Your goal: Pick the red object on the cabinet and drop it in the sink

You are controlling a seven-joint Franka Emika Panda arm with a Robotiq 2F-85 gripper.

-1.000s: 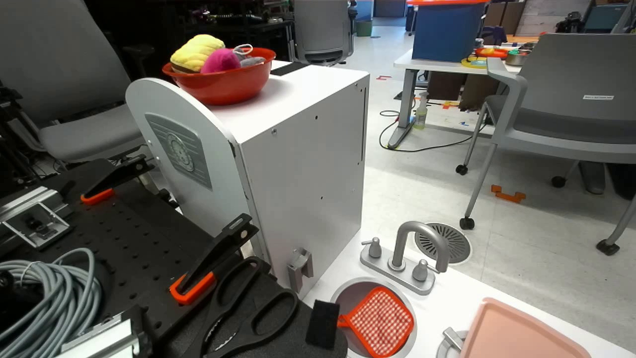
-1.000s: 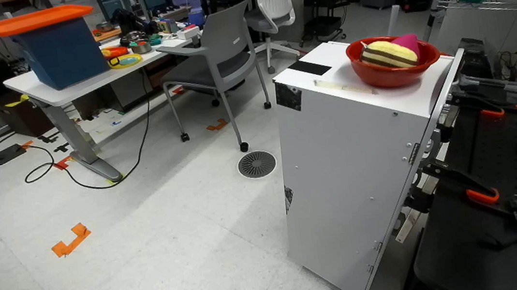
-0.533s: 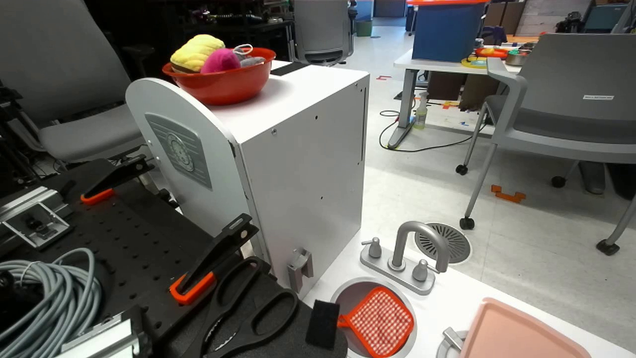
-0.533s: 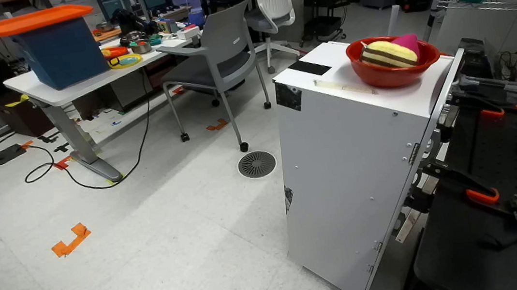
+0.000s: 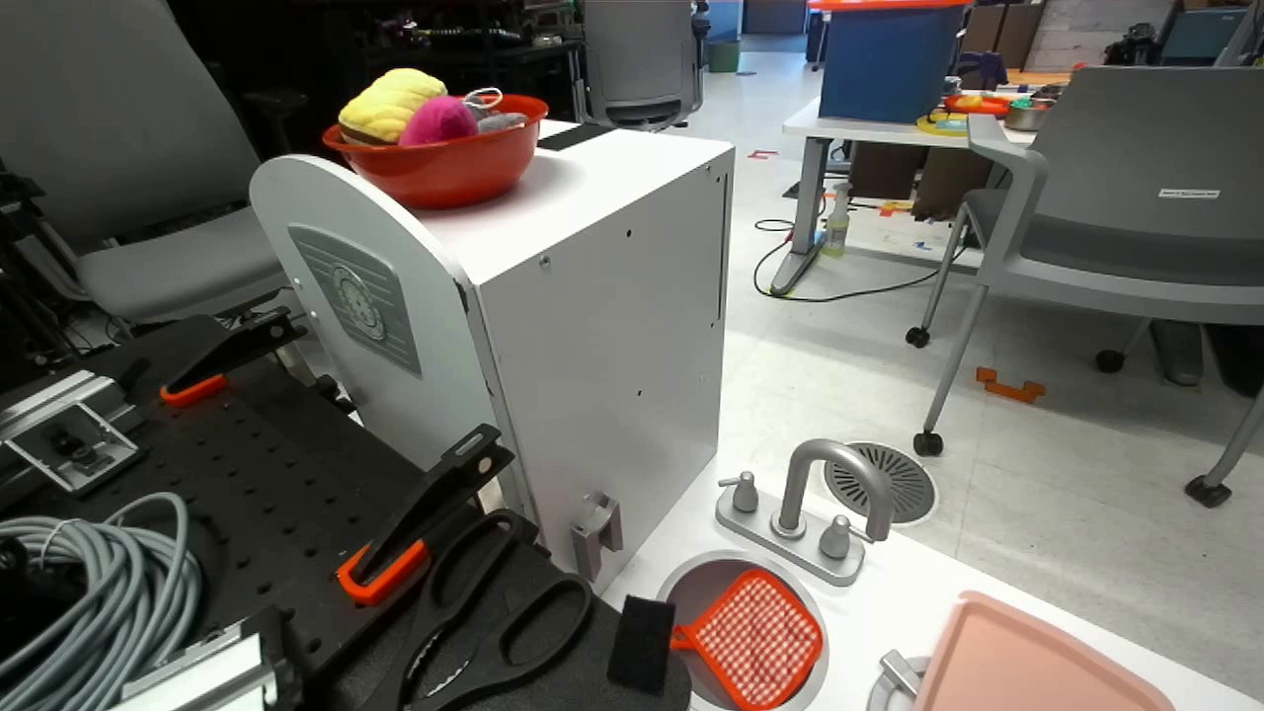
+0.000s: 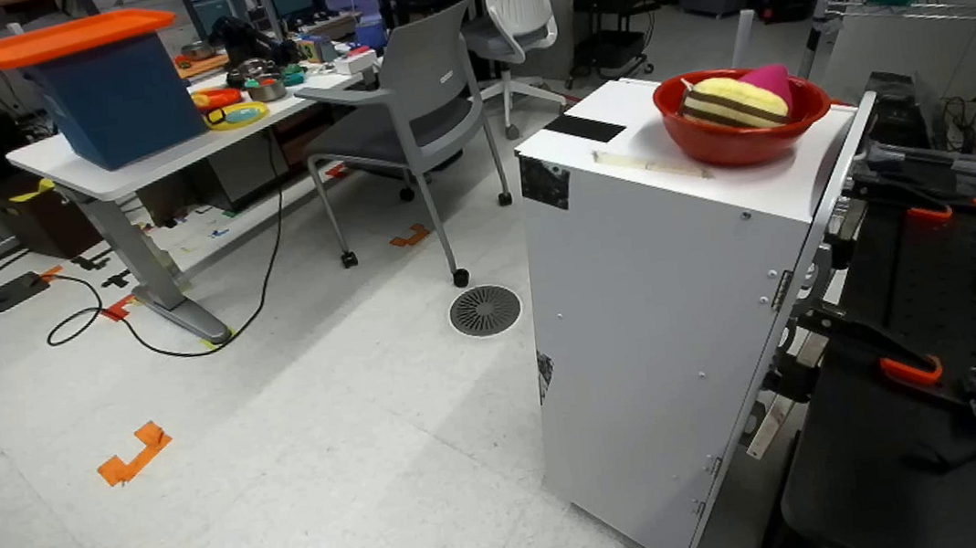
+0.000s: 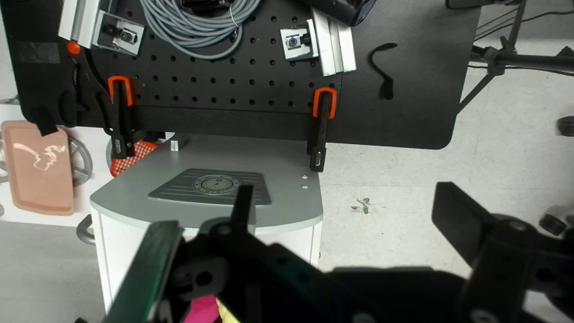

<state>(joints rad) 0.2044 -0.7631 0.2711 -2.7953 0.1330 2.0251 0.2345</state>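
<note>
The red object is a magenta lump [image 5: 439,120] in the shiny red bowl [image 5: 474,176] on top of the white cabinet [image 5: 612,355]. It also shows in an exterior view [image 6: 767,80], partly behind a yellow-and-brown plush, and at the bottom edge of the wrist view [image 7: 202,309]. The round sink basin [image 5: 703,585] with its grey faucet [image 5: 839,456] stands beside the cabinet; an orange-red mesh paddle [image 5: 760,637] lies in it. My gripper [image 7: 346,197] is open, with nothing between its fingers, and shows only in the wrist view. Neither exterior view shows the arm.
A yellow plush [image 5: 395,104] and a grey item share the bowl. A black perforated table [image 7: 251,89] with orange-tipped clamps [image 7: 324,103], scissors [image 5: 504,632] and coiled grey cable [image 5: 109,592] adjoins the cabinet. A pink tray [image 5: 1037,662] lies beside the sink.
</note>
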